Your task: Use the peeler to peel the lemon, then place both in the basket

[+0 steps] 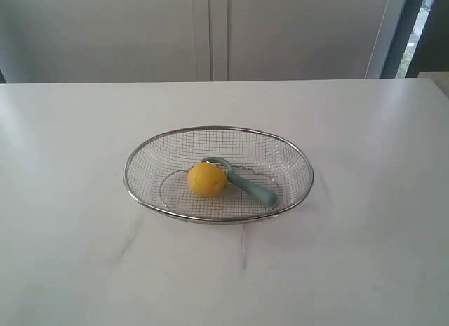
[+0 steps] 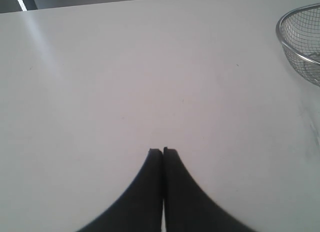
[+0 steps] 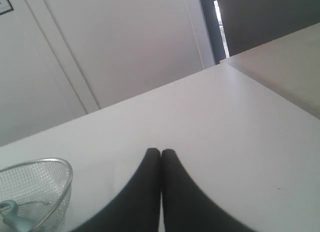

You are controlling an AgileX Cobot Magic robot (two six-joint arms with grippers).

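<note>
White tabletop [image 1: 84, 256] bears the basket [image 1: 144, 200], lemon [image 1: 207, 179] touching peeler [image 1: 247, 184] inside — left gripper [image 2: 163, 150] and right gripper [image 3: 160, 151] are closed, empty; open wide before reaching in.

— Is any text, label or number showing anywhere?
— Nothing readable is showing. The lemon [image 1: 207, 179] is sitting in the basket [image 1: 219, 130] with no sticker facing the exterior view.
</note>
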